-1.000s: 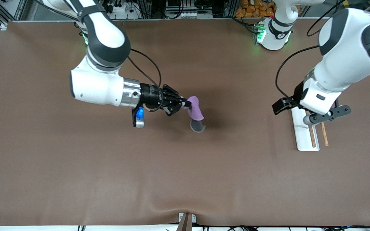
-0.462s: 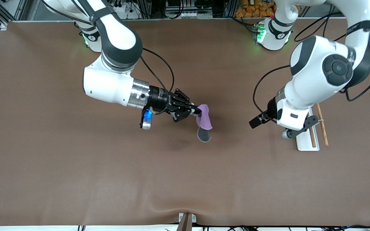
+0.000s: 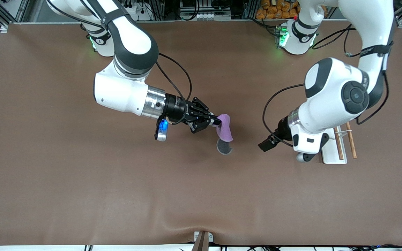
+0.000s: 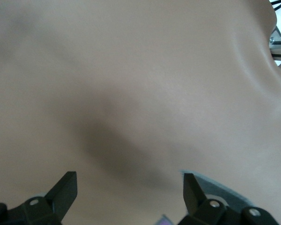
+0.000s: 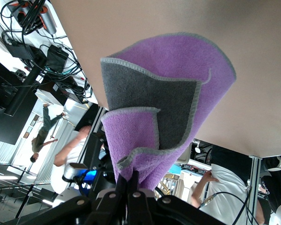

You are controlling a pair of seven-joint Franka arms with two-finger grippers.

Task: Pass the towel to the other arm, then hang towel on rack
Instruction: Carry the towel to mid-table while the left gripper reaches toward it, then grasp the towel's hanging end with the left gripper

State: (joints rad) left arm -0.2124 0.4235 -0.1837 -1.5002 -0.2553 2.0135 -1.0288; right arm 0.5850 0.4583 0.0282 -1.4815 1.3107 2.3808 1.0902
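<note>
Your towel point(image 3: 224, 133), purple with a grey reverse, hangs over the table's point(image 3: 82, 181) middle, pinched in your right gripper point(image 3: 217, 122). At its three o'clock your left gripper point(image 3: 266, 144) hovers, fingers wide, empty. The rack point(image 3: 339, 148) stands just beside that arm.

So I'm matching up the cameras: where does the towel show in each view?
Front view: towel hangs mid-table from the shut right gripper.
Left wrist view: just a bit of it at the bottom edge, by the right-hand finger of the open left gripper over brown table.
Right wrist view: towel fills the centre, pinched.
Shared landmark: the brown table.
</note>
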